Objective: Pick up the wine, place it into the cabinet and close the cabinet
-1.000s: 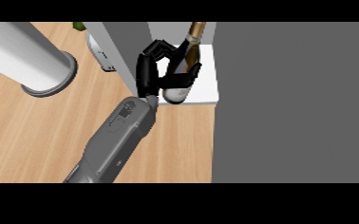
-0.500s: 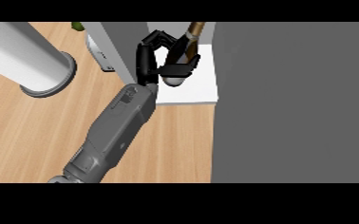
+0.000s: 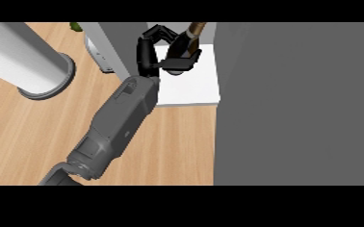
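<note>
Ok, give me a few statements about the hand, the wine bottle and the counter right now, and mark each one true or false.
1. The right hand has its fingers curled round the wine bottle. True.
2. The wine bottle lies flat on the wooden counter. False: it is held in the hand, over the white shelf surface.
3. A large grey cylinder stands on the counter at the view's left. True.
4. Both hands show in the head view. False: only one forearm and hand show; the left hand is out of view.
5. The hand is over the wooden counter's near edge. False: it is at the far side, over the white surface.
</note>
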### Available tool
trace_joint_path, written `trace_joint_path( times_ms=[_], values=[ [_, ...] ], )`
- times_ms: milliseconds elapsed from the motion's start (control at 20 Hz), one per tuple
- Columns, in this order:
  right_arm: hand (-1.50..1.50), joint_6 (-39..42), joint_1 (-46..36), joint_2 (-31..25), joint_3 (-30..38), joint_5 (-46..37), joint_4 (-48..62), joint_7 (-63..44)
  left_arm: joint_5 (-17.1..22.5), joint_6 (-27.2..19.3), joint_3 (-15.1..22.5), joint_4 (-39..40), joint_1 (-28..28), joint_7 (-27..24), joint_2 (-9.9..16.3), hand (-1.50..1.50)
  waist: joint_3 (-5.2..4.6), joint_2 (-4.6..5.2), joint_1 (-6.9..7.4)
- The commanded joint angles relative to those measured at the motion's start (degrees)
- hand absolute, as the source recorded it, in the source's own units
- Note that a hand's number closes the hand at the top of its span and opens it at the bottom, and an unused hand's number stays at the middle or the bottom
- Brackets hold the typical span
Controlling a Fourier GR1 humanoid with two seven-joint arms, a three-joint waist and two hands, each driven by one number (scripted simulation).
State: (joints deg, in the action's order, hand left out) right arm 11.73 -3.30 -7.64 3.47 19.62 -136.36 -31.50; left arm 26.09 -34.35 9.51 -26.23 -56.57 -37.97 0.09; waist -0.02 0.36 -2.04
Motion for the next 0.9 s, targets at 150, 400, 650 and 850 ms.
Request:
trace_joint_path(
  times_ms=[150, 400, 650, 850],
  values=[
    [-1.50, -1.42, -0.73, 0.37, -1.64, 0.45, -4.73, -2.15, 4.34, 2.76, -5.50, 7.17, -4.15, -0.20, -0.09, 1.50, -0.04, 0.32, -0.65],
    [-1.50, -1.52, -1.45, -0.73, -0.72, 1.85, -4.62, -3.74, 6.99, 7.98, -9.93, 8.41, -2.59, -3.05, 0.20, 1.50, -0.06, 0.29, -0.10],
    [-1.50, -0.36, -0.55, 0.65, -1.42, 0.88, -3.37, -0.04, 7.87, 7.18, -9.79, 12.50, -5.61, -5.44, -0.10, 1.50, -0.04, 0.74, -1.60],
    [-1.50, 0.09, 0.03, -0.28, -1.17, 1.88, -3.31, -0.72, 7.69, 6.60, -10.58, 14.14, -4.80, -7.50, -0.10, 1.50, -0.02, 0.63, -1.21]
  ],
)
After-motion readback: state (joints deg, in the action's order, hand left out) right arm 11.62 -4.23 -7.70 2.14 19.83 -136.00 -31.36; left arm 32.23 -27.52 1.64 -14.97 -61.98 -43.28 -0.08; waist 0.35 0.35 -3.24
